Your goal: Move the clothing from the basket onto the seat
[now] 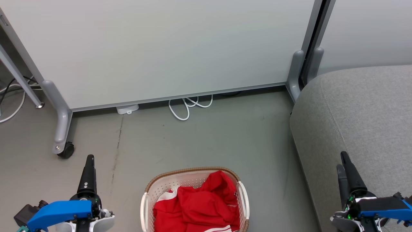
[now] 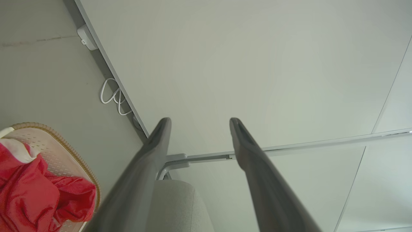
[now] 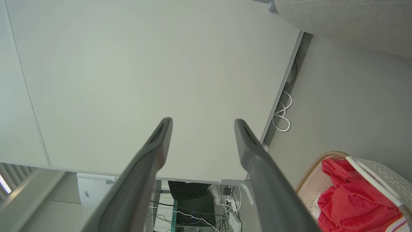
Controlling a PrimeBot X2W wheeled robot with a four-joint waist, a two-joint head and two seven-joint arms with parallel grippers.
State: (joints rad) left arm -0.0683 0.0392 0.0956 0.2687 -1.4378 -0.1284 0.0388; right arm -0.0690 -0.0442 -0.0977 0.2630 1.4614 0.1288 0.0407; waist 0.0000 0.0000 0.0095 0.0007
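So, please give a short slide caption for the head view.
Red clothing waits in the basket on the floor, between two open pincers, beside the grey seat.

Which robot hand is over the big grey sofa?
The right gripper, with two long dark fingers. It shows against the light-grey fabric seat; the left gripper shows against bare grey floor instead.

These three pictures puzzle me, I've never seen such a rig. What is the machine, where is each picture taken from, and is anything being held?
It is a wheeled robot with two arms. The head view looks down at the floor: the left gripper and right gripper stand at the lower corners, both open and empty. Between them sits the basket with the red clothing still inside. The grey seat is to the right. The other two pictures come from wrist cameras looking along each gripper's two dark fingers, toward a pale partition panel with a white cable below it.
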